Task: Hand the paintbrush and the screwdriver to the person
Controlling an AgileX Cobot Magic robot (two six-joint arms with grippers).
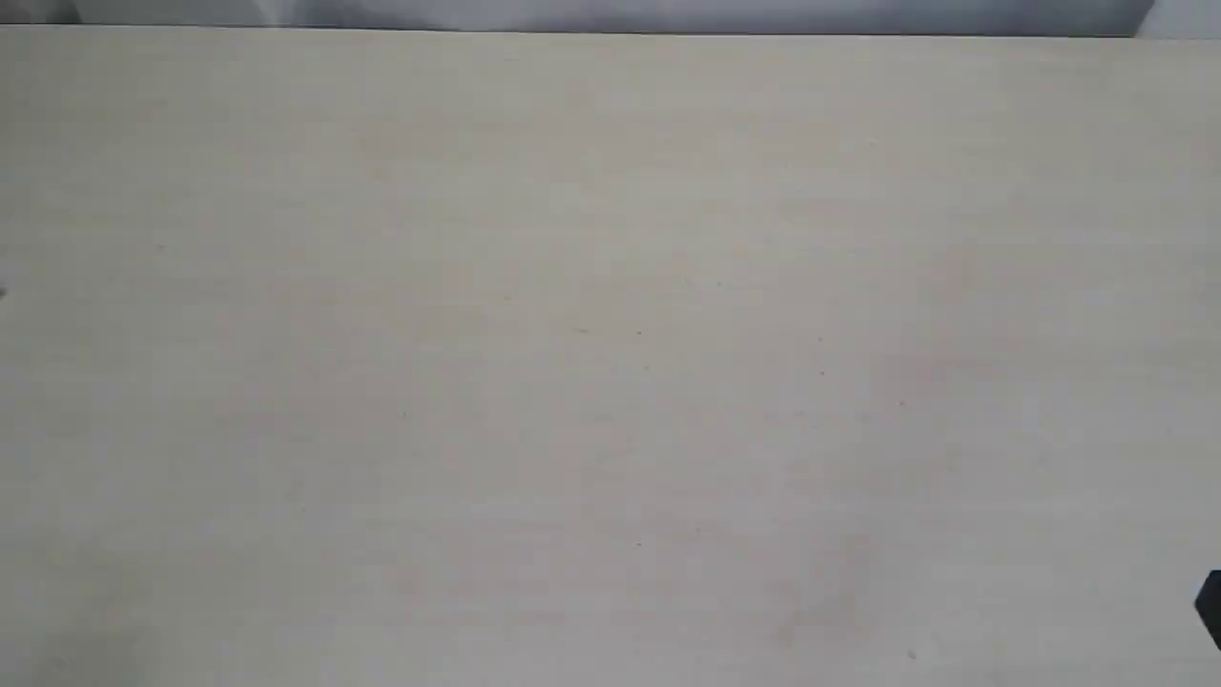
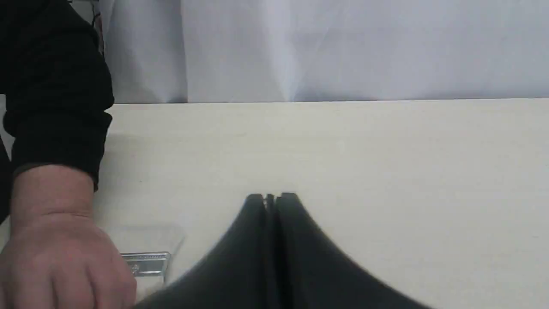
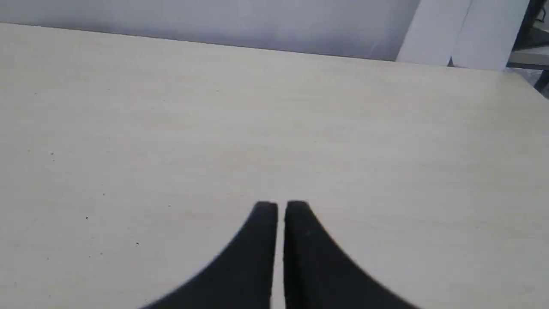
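In the left wrist view the person's hand (image 2: 55, 253), in a dark sleeve cuff, rests on the table over the paintbrush (image 2: 148, 262). Only the brush's silver ferrule and faint pale bristles show; its handle is hidden under the hand. My left gripper (image 2: 271, 197) is shut and holds nothing, high above the table. In its own view my right gripper (image 3: 281, 206) hovers over bare table, fingers together with a hairline gap and nothing between them. The screwdriver is out of view in every frame.
The pale wooden table (image 1: 610, 334) fills the exterior view, with a grey backdrop behind its far edge. A black part of the robot (image 1: 1210, 606) pokes in at the lower right edge. White panels (image 3: 463, 34) stand beyond the table's far corner.
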